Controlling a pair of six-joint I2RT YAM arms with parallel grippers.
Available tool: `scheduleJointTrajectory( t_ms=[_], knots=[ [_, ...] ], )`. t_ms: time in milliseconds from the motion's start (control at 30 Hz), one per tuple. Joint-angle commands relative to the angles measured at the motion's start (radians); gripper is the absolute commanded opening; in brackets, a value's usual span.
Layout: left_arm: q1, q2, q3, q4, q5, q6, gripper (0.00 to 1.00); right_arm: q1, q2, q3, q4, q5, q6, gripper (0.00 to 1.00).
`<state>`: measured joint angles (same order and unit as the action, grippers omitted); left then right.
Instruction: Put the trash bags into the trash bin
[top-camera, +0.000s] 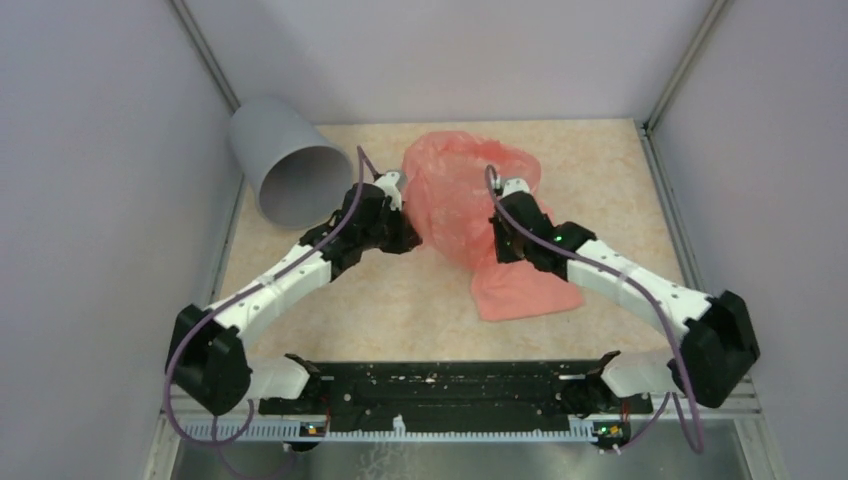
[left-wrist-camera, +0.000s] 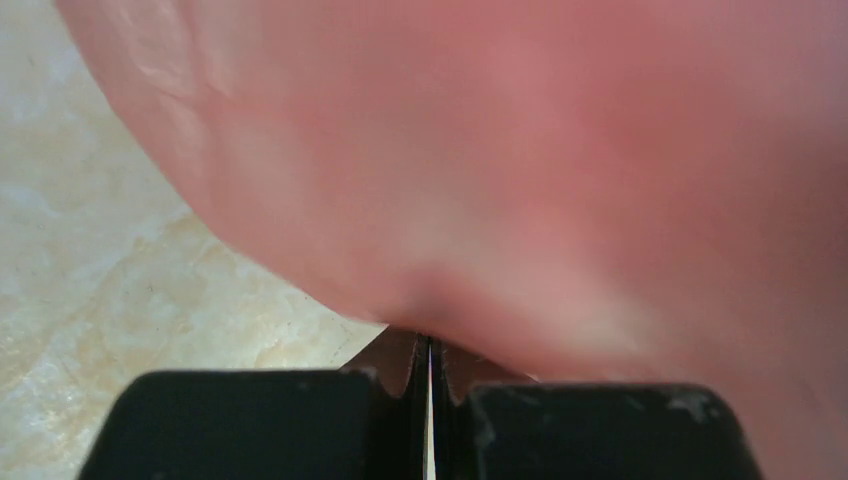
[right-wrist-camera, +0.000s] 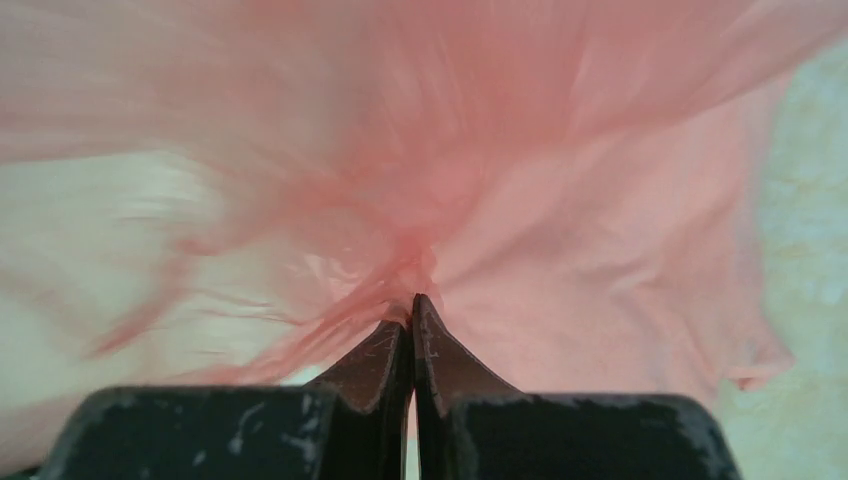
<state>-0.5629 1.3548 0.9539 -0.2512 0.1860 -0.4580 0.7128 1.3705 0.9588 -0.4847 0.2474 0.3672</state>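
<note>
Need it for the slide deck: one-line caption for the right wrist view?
Right tool pinched shut on a gathered fold of the pink trash bag, film fanning out over the beige tabletop.

A: Left gripper (top-camera: 410, 235)?
B: Tips against the left flank of the trash bags (top-camera: 455, 190), buried in film. Jaw gap unreadable from above.
A: Right gripper (top-camera: 498, 245)?
B: Likewise on the opposite flank, tips into the pink heap. Bunched and puffed up between the two sets of jaws. Flat salmon tail spilling nearward past the right jaws onto the table (top-camera: 400, 310).
A: Trash bin (top-camera: 290, 165)?
B: Grey, lying on its side, outboard of the left jaws and further back. Mouth angled toward them. Apart from the film. Just beside the left wrist, contact not resolvable. Closed end near the left wall (top-camera: 100, 150).
</note>
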Motion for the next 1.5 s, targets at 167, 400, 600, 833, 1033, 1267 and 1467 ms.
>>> scheduleJointTrajectory(
  t_ms=[167,400,600,833,1033,1267,1467],
  knots=[
    [-0.001,-0.257,0.134,0.019,-0.059,0.042,0.00,-0.007,-0.245,0.380,-0.084,0.153,-0.035,0.00],
    [0.000,-0.286,0.167,0.018,-0.091,0.038,0.00,-0.008,-0.259,0.443,-0.122,0.173,-0.061,0.00],
    [0.003,-0.331,0.169,-0.025,-0.276,0.020,0.00,-0.008,-0.270,0.512,-0.196,0.394,-0.076,0.00],
    [0.008,-0.263,0.193,-0.021,-0.145,0.030,0.00,-0.007,-0.267,0.513,-0.170,0.236,-0.088,0.00],
    [0.008,0.011,0.531,0.021,0.011,0.096,0.00,-0.007,-0.073,0.828,-0.111,0.176,-0.200,0.00],
    [-0.009,0.055,0.927,0.121,0.081,0.129,0.00,-0.006,-0.114,1.189,0.020,0.033,-0.267,0.00],
    [-0.008,-0.017,0.733,0.180,0.032,0.136,0.00,-0.006,-0.273,0.815,0.184,0.038,-0.223,0.00]
  ],
)
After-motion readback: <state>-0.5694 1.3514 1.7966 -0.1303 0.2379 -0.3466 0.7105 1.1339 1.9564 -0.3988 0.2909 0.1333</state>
